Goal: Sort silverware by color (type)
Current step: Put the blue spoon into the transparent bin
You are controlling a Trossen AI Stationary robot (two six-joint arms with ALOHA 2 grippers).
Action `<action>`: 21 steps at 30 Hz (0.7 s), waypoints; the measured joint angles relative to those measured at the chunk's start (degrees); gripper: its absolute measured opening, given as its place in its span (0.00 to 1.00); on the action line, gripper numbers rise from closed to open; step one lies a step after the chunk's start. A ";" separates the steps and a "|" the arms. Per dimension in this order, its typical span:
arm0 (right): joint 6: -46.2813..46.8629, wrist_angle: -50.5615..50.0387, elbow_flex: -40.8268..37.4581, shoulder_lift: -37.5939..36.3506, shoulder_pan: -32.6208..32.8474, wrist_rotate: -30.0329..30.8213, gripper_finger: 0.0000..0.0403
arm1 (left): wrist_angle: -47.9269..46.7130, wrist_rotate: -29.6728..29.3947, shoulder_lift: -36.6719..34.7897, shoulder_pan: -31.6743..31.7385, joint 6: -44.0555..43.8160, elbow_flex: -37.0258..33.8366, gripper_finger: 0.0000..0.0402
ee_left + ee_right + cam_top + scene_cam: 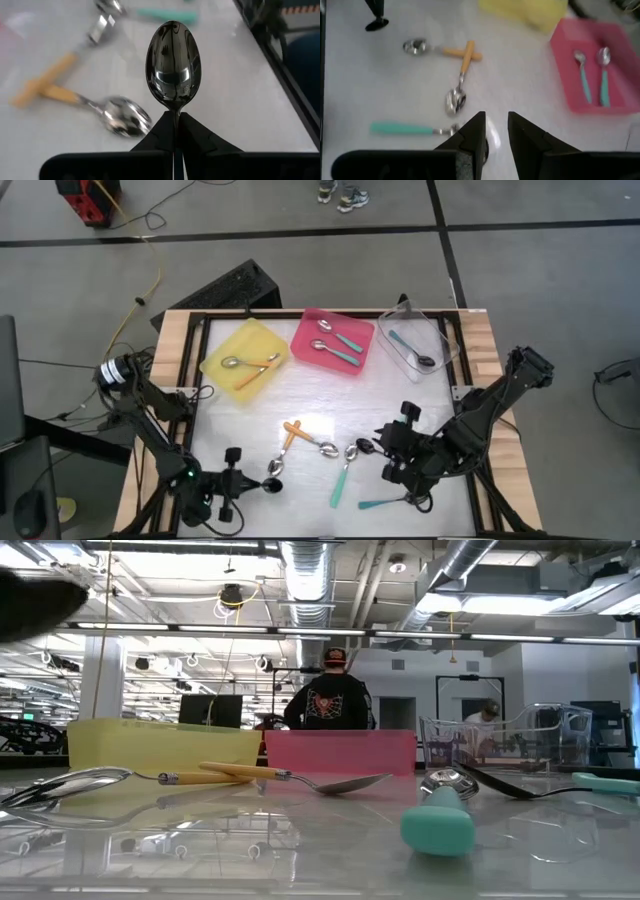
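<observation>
1. Left gripper (pixel 175 131): jaws clamped on a black-bowled spoon (pixel 173 62), raised off the table for carrying to a tray.
2. Right gripper (pixel 495 131): jaws narrowly parted, empty, above the loose spoons (pixel 318 450).
3. Yellow tray (pixel 215 362), pink tray (pixel 302 340), clear tray (pixel 442 340): sorted spoons.

The white table (pixel 250 420) carries a yellow tray (pixel 245 355), pink tray (pixel 333 340) and clear tray (pixel 418 342) along its far edge; loose spoons (pixel 330 450) lie nearer the near edge.
</observation>
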 joint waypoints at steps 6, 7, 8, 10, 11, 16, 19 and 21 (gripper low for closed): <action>-5.62 4.35 0.00 0.00 -2.65 7.58 0.27 | -0.95 -8.67 -8.92 0.00 8.67 -0.28 0.00; -8.88 5.65 0.00 0.00 -3.71 7.56 0.27 | -0.93 -9.39 -10.49 0.00 11.05 -0.26 0.00; -12.03 7.30 0.00 0.00 -4.86 7.40 0.27 | -0.96 -10.07 -12.10 0.04 13.63 -0.28 0.00; -18.91 11.38 0.00 -0.18 -7.40 5.33 0.27 | -0.89 -11.02 -15.70 0.40 18.56 -0.28 0.00; -22.78 13.97 0.00 -0.42 -8.72 2.99 0.27 | -0.83 -11.09 -17.58 0.68 20.77 -0.28 0.00; -40.10 25.46 0.00 -0.62 -16.36 -14.98 0.27 | 0.25 -9.26 -26.49 2.39 31.05 -0.28 0.00; -43.04 27.04 0.00 -0.63 -21.30 -23.82 0.27 | 2.85 -8.24 -30.37 3.25 37.66 -0.28 0.00; -44.78 28.58 -0.92 -0.63 -23.90 -27.42 0.27 | 5.25 -8.07 -32.02 3.61 41.98 -0.28 0.00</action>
